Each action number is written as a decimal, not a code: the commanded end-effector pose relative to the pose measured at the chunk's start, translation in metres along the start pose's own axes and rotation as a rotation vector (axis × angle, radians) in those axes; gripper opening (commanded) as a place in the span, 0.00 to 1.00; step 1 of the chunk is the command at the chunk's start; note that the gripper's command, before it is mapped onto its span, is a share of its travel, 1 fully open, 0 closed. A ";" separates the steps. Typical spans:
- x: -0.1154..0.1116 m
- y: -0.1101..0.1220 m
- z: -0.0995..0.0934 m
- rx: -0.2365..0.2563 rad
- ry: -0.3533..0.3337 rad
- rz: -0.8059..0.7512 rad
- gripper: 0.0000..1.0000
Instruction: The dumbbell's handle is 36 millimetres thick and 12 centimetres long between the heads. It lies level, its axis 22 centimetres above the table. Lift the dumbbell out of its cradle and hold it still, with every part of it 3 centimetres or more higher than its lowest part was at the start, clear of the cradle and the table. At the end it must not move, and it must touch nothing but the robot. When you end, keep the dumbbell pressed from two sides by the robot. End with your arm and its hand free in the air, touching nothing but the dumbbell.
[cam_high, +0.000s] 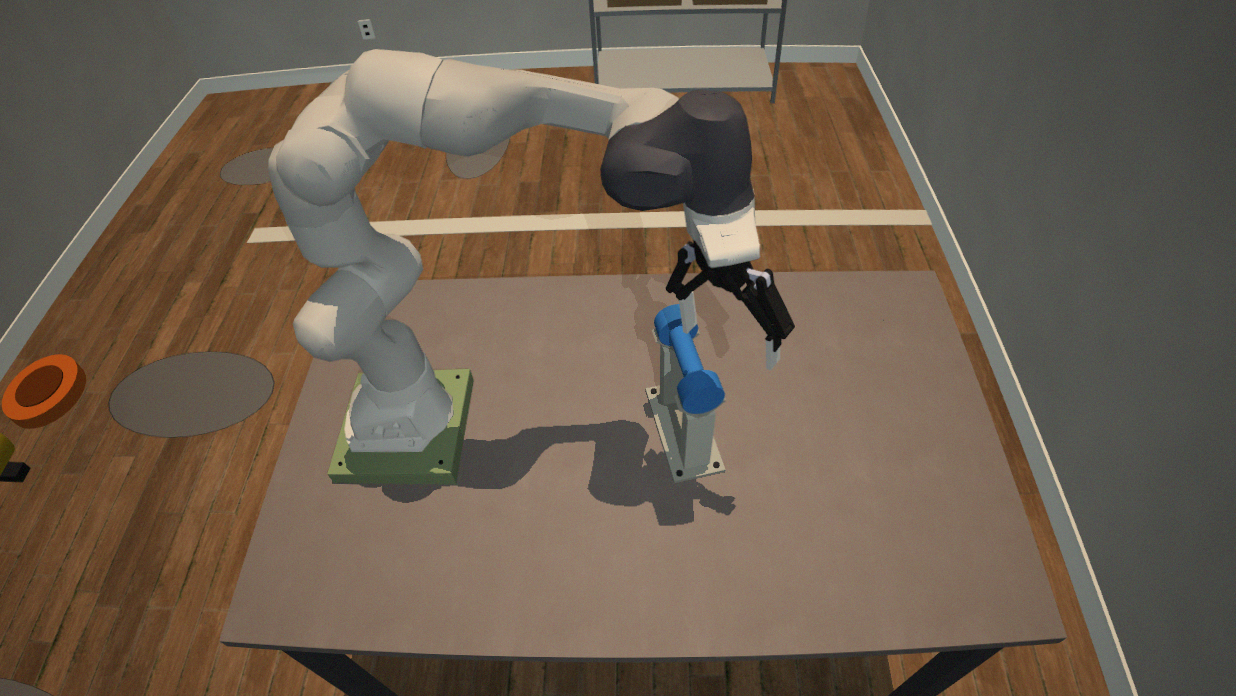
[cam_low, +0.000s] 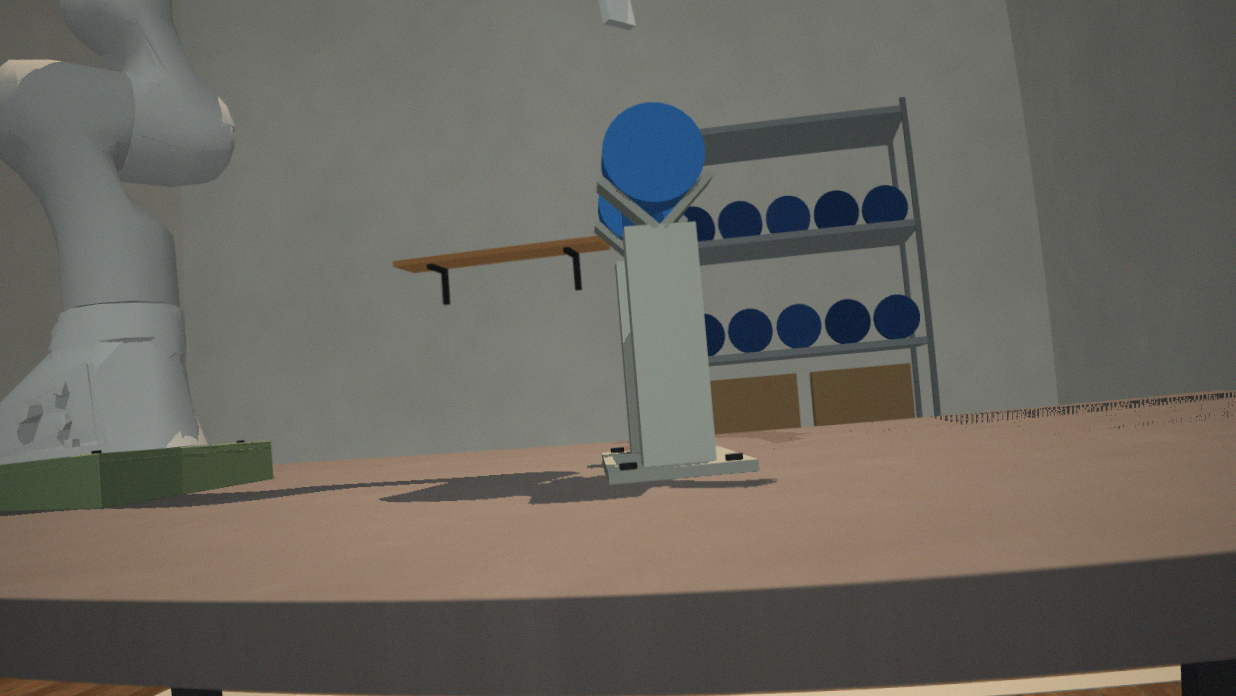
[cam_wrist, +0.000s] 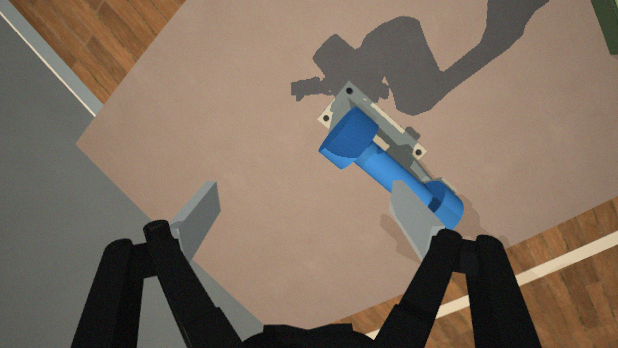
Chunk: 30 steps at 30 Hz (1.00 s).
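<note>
The blue dumbbell (cam_high: 687, 357) lies level in the V-notches of a tall grey cradle (cam_high: 683, 419) on the table. It also shows end-on in the exterior view (cam_low: 653, 155) on the cradle (cam_low: 666, 345), and from above in the wrist view (cam_wrist: 390, 167). My gripper (cam_high: 730, 324) is open and empty. It hangs above and a little to the right of the dumbbell, apart from it. In the wrist view the gripper (cam_wrist: 305, 200) has one fingertip in front of the dumbbell's far head. Only a fingertip (cam_low: 615, 12) shows at the top of the exterior view.
The arm's green base block (cam_high: 402, 427) stands at the table's left. A shelf rack with several blue dumbbells (cam_low: 804, 259) stands behind the table. An orange ring (cam_high: 41, 389) lies on the floor at the left.
</note>
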<state>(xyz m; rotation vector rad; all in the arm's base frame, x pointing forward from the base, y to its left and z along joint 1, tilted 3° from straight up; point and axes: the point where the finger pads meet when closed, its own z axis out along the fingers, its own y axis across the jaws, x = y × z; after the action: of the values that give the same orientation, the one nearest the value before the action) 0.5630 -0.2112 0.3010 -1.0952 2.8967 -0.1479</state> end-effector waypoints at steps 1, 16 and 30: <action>-0.012 0.014 -0.010 -0.030 -0.008 -0.222 1.00; -0.068 0.059 -0.058 -0.049 -0.026 -0.703 1.00; -0.100 0.096 -0.093 -0.066 -0.046 -1.108 1.00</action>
<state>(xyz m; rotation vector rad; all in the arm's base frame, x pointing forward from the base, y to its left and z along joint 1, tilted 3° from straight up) 0.5753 -0.0818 0.3782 -2.2297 2.1969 -0.0930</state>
